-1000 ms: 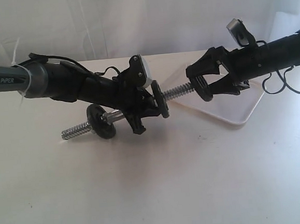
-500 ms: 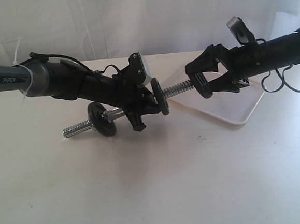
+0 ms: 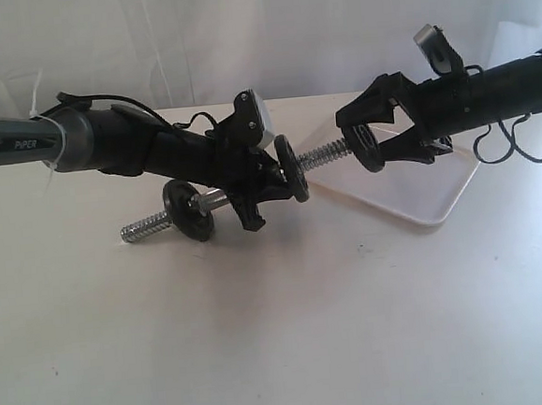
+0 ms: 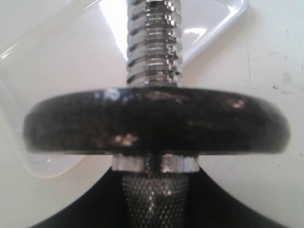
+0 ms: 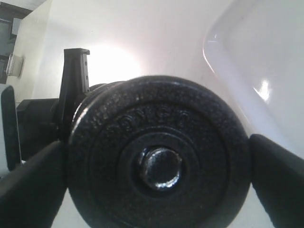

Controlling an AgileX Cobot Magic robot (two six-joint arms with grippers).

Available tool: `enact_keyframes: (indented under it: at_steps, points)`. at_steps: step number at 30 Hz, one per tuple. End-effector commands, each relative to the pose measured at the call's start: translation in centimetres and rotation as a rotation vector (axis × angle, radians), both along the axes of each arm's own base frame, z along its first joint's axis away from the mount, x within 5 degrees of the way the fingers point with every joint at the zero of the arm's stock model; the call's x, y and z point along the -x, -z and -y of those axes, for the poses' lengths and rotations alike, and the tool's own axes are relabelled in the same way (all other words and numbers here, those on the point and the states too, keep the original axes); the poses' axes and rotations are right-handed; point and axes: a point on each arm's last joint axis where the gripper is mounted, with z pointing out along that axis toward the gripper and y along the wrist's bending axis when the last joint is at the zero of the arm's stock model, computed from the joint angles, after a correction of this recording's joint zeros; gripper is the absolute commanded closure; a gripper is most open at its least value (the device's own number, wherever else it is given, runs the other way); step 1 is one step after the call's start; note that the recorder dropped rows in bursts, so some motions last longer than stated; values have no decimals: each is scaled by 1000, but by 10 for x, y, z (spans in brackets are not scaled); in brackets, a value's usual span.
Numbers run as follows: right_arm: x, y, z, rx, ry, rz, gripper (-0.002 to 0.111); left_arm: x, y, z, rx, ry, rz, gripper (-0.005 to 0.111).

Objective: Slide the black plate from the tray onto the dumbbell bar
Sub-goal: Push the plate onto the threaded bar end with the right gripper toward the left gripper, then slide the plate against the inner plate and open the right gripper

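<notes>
**Plate at the bar's tip**

My left fingers [image 3: 250, 215] clamp narrow on the one dumbbell bar [image 3: 324, 154], tilted above the surface [image 3: 281, 333]; two black discs [image 3: 189, 209] sit on it. My right fingers [image 5: 278, 178] grip the single black plate [image 5: 159, 128] by its rim, the bar's threaded end inside its hole. The one tray [image 3: 440, 206] lies toward the surface's far right corner.

Black arms [image 3: 154, 153]; grey link [image 3: 76, 141] marked PiPER; loose black cables [image 3: 519, 152]; possibly white tie [image 3: 49, 150].
</notes>
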Motion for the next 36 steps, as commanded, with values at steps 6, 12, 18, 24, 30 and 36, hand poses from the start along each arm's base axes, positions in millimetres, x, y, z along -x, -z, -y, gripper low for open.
enact_keyframes:
  at_steps: [6, 12, 18, 24, 30, 36]
  points:
    - [13, -20, -17, -83, -123, 0, 108, 53, -170, -3, 202, 145, 315, 107]
    - [14, -26, -17, -77, -126, 16, 108, 61, -185, -9, 183, 142, 338, 107]
    - [14, -26, -17, -77, -126, 16, 108, 68, -198, -14, 165, 139, 359, 107]
    - [14, -26, -17, -77, -126, 16, 108, 69, -209, -25, 154, 111, 383, 107]
    - [14, -26, -17, -70, -138, 38, 108, 71, -219, -32, 162, 84, 395, 107]
    - [14, -26, -17, -70, -138, 38, 108, 69, -215, -31, 161, 85, 367, 107]
